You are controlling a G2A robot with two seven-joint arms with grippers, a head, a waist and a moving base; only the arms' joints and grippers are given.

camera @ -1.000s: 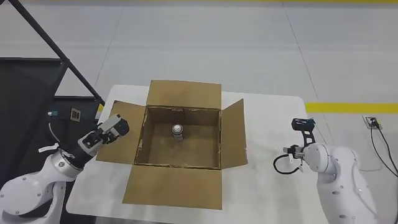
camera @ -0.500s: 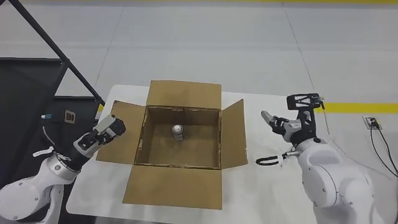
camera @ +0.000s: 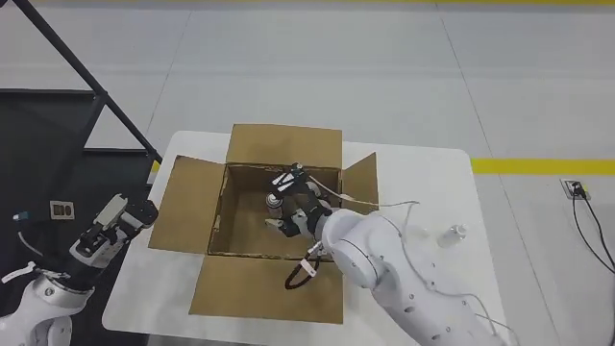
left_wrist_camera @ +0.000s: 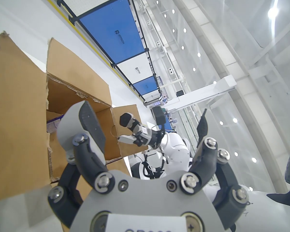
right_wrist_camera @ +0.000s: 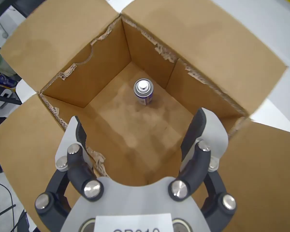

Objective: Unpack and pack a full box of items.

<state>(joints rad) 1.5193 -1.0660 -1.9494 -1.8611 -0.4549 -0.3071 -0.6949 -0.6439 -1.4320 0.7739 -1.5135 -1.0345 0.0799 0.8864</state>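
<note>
While the left gripper [left_wrist_camera: 143, 113] hangs just off the left edge of the table [camera: 423, 211], fingers spread wide and holding nothing, I judge it is parked there to stay out of the way of the box [camera: 285, 144] and its left flap [camera: 183, 213]. All four flaps are folded outward, which leaves the mouth free for a reach from above. On the box floor, close to the far wall, the can [right_wrist_camera: 143, 91] stands upright and alone, so I take the unpacking to be nearly done. Over the opening sits the right gripper [right_wrist_camera: 138, 117], pointed down into the box with its fingers open and empty. The can lies below and ahead of the fingertips, roughly centred between them, touching neither.
</note>
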